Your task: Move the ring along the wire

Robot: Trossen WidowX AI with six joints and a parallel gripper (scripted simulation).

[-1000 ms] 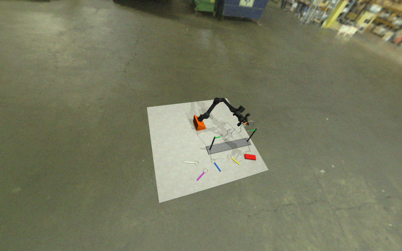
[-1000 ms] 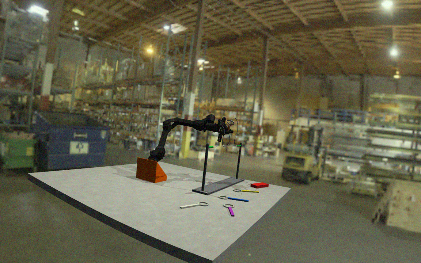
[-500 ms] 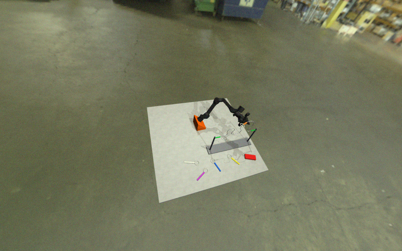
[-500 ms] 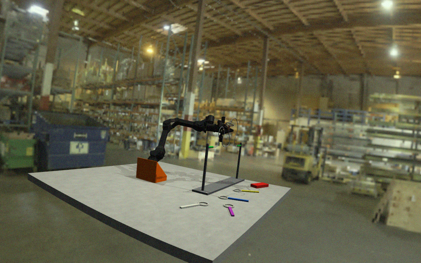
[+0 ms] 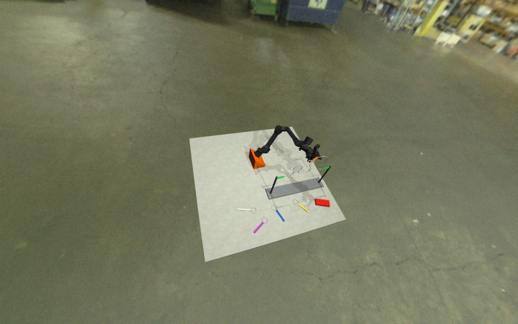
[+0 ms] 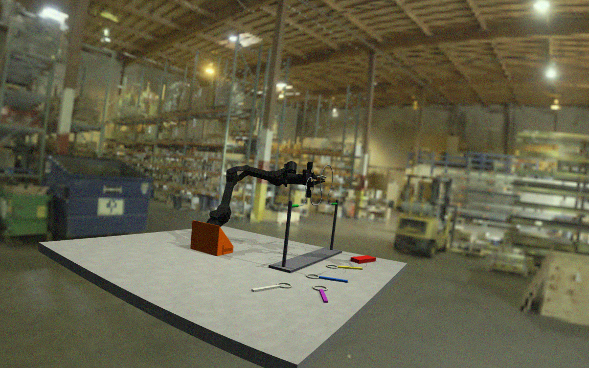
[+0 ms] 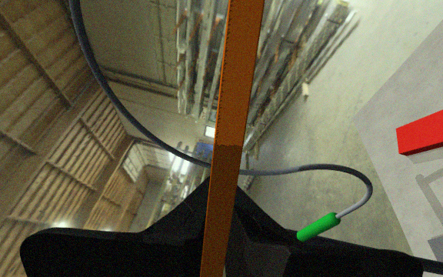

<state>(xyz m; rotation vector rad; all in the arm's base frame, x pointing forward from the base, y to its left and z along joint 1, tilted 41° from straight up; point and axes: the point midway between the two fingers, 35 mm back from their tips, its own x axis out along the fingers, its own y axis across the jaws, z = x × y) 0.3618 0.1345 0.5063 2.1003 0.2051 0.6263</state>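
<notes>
Gripper (image 5: pixel 313 159) (image 6: pixel 321 179) (image 7: pixel 218 184) fingers are clamped on the orange handle (image 5: pixel 316 158) (image 7: pixel 237 77), which runs out between them in the wrist view. Its ring (image 5: pixel 308 162) (image 6: pixel 320 175) is held up above the level of the posts, nearer the post beside the red block than the other post; whether the wire runs through it is too small to tell. The grey wire (image 5: pixel 297 166) (image 6: pixel 332 183) (image 7: pixel 148 136) bends in loops around this area, and in the wrist view it passes across the line of the handle, though contact cannot be judged. One green part (image 5: pixel 280 177) (image 6: pixel 294 205) sits at the top of the near post (image 5: pixel 273 185) (image 6: pixel 286 235), the other green part (image 5: pixel 324 168) (image 6: pixel 334 204) at the far post (image 5: pixel 324 174) (image 6: pixel 334 226). Both posts stand upright on a dark strip (image 5: pixel 295 187) (image 6: pixel 310 258).

Beyond the strip, the red block (image 5: pixel 322 202) (image 6: pixel 363 259) (image 7: pixel 434 128) lies flat near the yellow (image 5: pixel 303 208) (image 6: pixel 350 267), blue (image 5: pixel 280 215) (image 6: pixel 333 278), magenta (image 5: pixel 258 227) (image 6: pixel 323 295) and white (image 5: pixel 243 209) (image 6: pixel 265 288) handles, each with its own ring. Across the pale table (image 5: pixel 228 177) (image 6: pixel 173 274), the black arm (image 5: pixel 270 141) (image 6: pixel 227 194) rises from an orange base (image 5: pixel 259 164) (image 6: pixel 204 237). A yellow forklift (image 6: pixel 413 233) stands on the floor behind.
</notes>
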